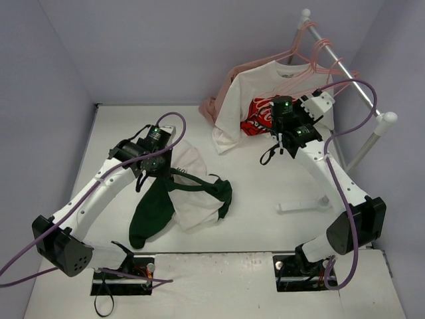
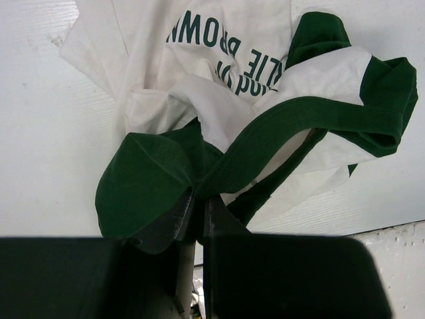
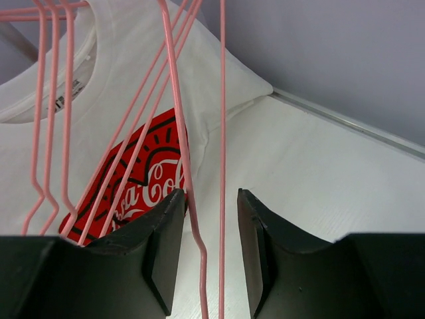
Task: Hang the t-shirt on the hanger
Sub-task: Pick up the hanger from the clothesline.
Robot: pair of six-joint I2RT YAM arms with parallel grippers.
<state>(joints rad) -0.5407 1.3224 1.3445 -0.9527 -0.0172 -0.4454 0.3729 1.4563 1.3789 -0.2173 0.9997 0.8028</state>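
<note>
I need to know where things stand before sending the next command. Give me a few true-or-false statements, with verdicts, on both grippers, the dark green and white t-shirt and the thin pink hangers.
1. The left gripper is shut on the dark green and white t-shirt. True.
2. The right gripper is clamped on a thin pink wire hanger. False: its jaws are open, and the hanger wire runs between them ungripped.
3. The dark green and white t-shirt is already on the metal rail. False: it lies crumpled on the white table.
4. A white t-shirt with a red logo hangs at the metal rail. True.
</note>
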